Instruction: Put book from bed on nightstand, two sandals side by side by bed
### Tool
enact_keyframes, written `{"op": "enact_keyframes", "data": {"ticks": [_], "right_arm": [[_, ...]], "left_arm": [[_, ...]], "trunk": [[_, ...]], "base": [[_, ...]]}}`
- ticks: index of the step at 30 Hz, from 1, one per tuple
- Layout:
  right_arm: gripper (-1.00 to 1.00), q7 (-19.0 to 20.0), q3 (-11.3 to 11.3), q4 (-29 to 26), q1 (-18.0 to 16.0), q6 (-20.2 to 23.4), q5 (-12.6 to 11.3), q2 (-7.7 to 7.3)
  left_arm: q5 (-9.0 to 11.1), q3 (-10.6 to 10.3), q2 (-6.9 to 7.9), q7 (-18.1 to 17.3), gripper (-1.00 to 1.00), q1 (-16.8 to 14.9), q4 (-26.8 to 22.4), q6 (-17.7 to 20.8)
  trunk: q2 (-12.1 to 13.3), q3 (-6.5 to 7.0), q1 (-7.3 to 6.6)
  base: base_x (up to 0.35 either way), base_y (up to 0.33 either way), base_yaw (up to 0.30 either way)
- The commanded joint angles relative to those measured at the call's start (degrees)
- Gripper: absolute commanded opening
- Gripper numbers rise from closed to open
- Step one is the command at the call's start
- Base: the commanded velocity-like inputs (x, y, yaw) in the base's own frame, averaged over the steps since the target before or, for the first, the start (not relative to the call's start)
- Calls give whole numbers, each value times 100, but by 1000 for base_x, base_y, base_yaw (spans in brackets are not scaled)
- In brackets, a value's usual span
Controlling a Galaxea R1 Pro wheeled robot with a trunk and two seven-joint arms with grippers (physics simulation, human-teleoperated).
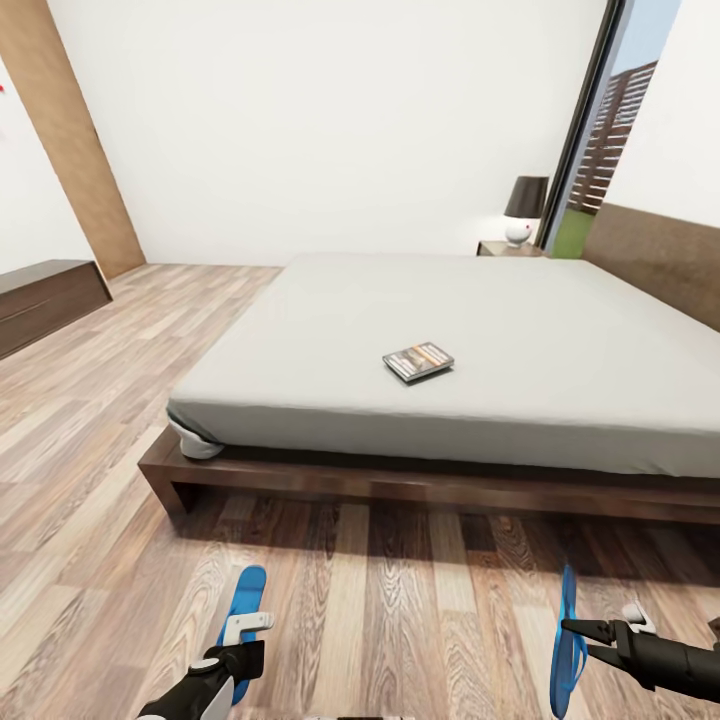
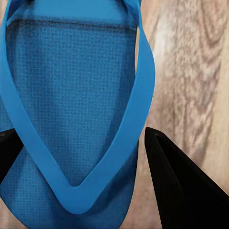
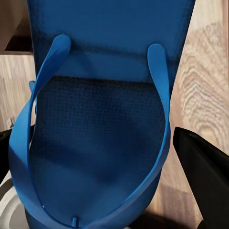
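The book [image 1: 418, 361], its cover pale grey and orange, lies flat on the light-grey bed [image 1: 560, 330] near its front edge. The nightstand [image 1: 503, 247], with its dark-shaded lamp, stands behind the bed's far corner. Near the picture's lower left, my left gripper [image 1: 237, 640] is shut across one blue sandal [image 1: 243, 600], whose flat face points up. In the left wrist view that sandal [image 2: 71, 95] spans the gap between the black fingers [image 2: 181, 191]. At the lower right, my right gripper [image 1: 578, 630] is shut on the other sandal [image 1: 567, 640], which stands on edge. In the right wrist view this sandal [image 3: 100, 119] is seen between the fingers [image 3: 202, 181].
Wood-plank floor [image 1: 400, 600] runs between me and the bed's dark frame [image 1: 420, 485]. A long low dark-brown cabinet [image 1: 45, 300] stands along the left wall. A brown headboard [image 1: 655, 260] rises at the right, and a tall window [image 1: 600, 150] opens behind the nightstand.
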Motion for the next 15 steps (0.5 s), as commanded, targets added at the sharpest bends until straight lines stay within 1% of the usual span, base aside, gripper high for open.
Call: {"op": "enact_keyframes", "data": {"ticks": [1,11,15], "right_arm": [[-100,0,-6,0,-2,38,-26,-1],[-100,0,-2,2,-2,35,-26,-1],[-100,0,-3,0,-2,35,-26,-1]], "left_arm": [[-67,33,-5,2,-100,-1,-11,19],[-67,41,-5,4,-100,-1,-16,16],[-67,38,-1,4,-100,-1,-17,8]], "trunk": [[-4,-27,1],[-17,-249,27],[-17,-249,27]], "base": [[0,0,0],[0,0,0],[0,0,0]]}}
